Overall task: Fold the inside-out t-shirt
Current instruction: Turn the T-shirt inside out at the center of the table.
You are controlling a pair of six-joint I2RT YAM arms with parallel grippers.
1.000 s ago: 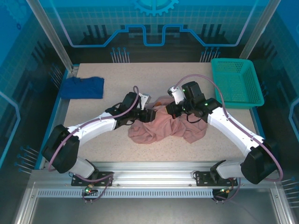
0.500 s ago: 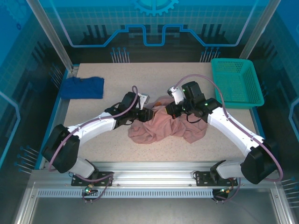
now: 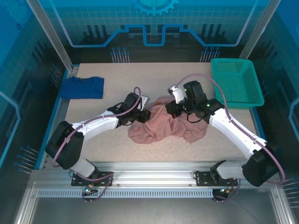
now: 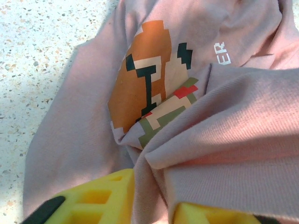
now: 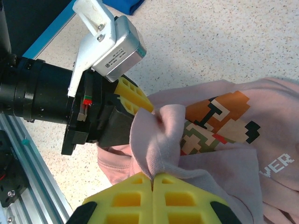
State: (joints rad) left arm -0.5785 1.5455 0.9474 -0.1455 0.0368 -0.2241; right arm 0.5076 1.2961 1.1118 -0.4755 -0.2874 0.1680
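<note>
Left gripper [image 3: 145, 115] and right gripper [image 3: 169, 111], overhead view: both are held above the shirt [image 3: 159, 130], tips near each other. The shirt is a crumpled pink heap at mid-table [image 3: 117, 74], lying between the two arms. A blue cloth [image 3: 83, 87] lies well apart at far left, and a green basket [image 3: 236, 84] sits at far right. Jaw state is too small to read from this view.

Left wrist view: the left gripper [image 4: 154, 212] has a yellow finger on either side of a bunched fold of shirt [image 4: 233, 140]. Cloth fills the gap, so I read this as pinching the fold. The pixel print [image 4: 145, 79] is creased under an overlapping layer. Bare table shows at upper left.

Right wrist view: the right gripper [image 5: 153, 189] has its fingers pressed together on a ridge of shirt [image 5: 154, 135], which stands up from between them. The left gripper [image 5: 133, 95] shows just beyond, touching the same ridge. The print [image 5: 219, 116] lies beside it.

Progress, my judgement: early. No clean fold is visible, and layers overlap at random. Both arms have a hold on the cloth. Left to do: lift or pull the cloth apart, lay it flat, then make the folds.
</note>
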